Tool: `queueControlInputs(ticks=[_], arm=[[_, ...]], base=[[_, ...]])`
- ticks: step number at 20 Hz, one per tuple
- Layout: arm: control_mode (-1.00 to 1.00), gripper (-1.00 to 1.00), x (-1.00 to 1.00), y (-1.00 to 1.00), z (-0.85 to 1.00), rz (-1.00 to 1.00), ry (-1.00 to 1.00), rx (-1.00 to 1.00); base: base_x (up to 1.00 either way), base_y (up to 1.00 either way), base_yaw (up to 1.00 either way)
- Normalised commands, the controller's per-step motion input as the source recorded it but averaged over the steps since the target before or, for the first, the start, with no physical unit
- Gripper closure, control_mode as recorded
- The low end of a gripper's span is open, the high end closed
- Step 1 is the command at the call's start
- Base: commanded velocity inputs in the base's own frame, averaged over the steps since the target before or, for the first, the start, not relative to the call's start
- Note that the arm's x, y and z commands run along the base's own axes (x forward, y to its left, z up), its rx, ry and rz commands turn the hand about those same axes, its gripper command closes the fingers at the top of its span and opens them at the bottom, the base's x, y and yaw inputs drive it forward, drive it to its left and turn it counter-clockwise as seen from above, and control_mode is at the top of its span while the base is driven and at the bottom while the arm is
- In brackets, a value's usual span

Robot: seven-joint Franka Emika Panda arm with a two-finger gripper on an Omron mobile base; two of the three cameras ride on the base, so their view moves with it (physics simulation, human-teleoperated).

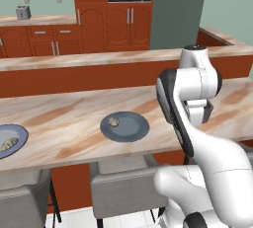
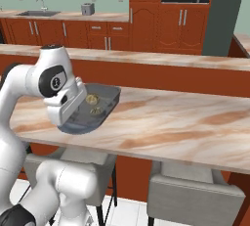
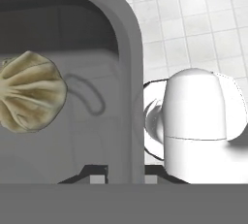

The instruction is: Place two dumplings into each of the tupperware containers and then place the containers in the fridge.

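My gripper (image 3: 125, 178) is shut on the side wall of a dark grey tupperware container (image 3: 127, 68), and one pleated tan dumpling (image 3: 30, 98) lies inside. In the right base view the container (image 2: 110, 97) hangs at the counter's near left edge with two dumplings (image 2: 91, 100) in it. The hand covers its near end. A single dumpling (image 1: 113, 122) sits on a round blue-grey plate (image 1: 129, 129) in the left base view. Far back stands a grey-green wall (image 1: 178, 12).
A second plate (image 1: 15, 134) with a dumpling lies at the counter's left end. The marble counter (image 2: 176, 122) has a raised ledge (image 2: 146, 58) behind it. Grey stools (image 1: 121, 185) stand below its front edge. Tiled floor (image 3: 193, 19) shows beside the container.
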Motion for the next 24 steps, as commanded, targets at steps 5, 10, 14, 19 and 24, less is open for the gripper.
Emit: queueControlInputs(ticks=[5,10,14,19,24], arm=[[-1.00,1.00,-0.22,-0.01,0.00,0.00,0.00,0.00],[-1.00,1.00,-0.10,0.00,0.00,0.00,0.00,0.00],[1.00,1.00,0.00,0.00,0.00,0.00,0.00,0.00],[1.00,1.00,0.00,0.00,0.00,0.00,0.00,0.00],[1.00,1.00,0.00,0.00,0.00,0.00,0.00,0.00]], base=[[0.00,0.00,0.00],[0.00,0.00,0.00],[-0.09,0.00,0.00],[-0.90,0.04,0.17],[-0.72,0.42,0.72]])
